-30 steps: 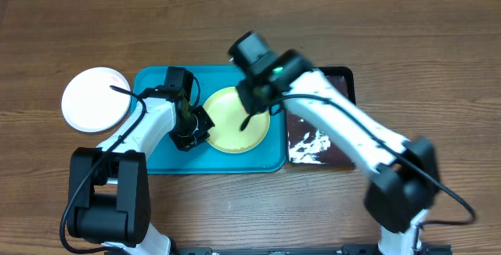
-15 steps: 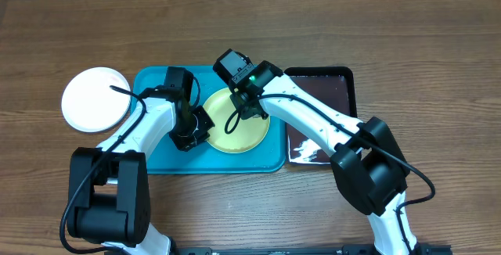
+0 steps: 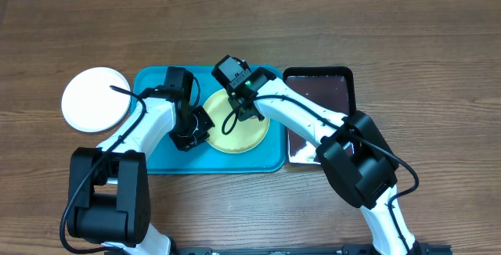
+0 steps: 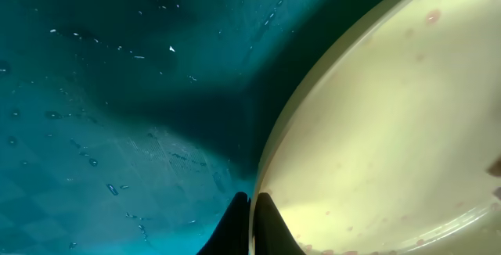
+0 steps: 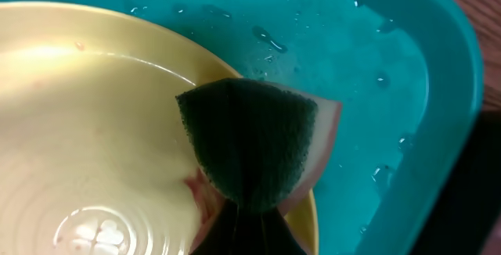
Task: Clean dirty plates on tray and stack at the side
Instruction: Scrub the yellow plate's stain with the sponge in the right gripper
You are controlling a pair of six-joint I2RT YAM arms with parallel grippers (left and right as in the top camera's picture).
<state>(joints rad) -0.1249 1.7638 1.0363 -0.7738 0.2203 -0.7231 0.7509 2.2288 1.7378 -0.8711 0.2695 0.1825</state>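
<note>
A pale yellow plate [image 3: 246, 134] lies in the turquoise tray [image 3: 156, 157]. My left gripper [image 3: 194, 132] is shut on the plate's left rim; up close its fingertips [image 4: 252, 202] pinch the edge of the plate [image 4: 391, 114], which carries small red-brown specks. My right gripper [image 3: 244, 106] is shut on a dark green sponge [image 5: 249, 141] with a pink backing, and the sponge presses on the plate [image 5: 94, 106] at its rim. The right gripper [image 5: 249, 220] shows only as dark fingers under the sponge. A white plate [image 3: 95, 99] sits on the table left of the tray.
A glossy black tray [image 3: 321, 91] stands right of the turquoise one, with white foam [image 3: 301, 155] at its near end. Water drops lie on the tray floor [image 5: 376, 67]. Bare wooden table [image 3: 235, 20] surrounds both trays.
My right arm has moved down and brought the sponge onto the yellow plate's upper rim. The left gripper has kept still on the plate's edge.
</note>
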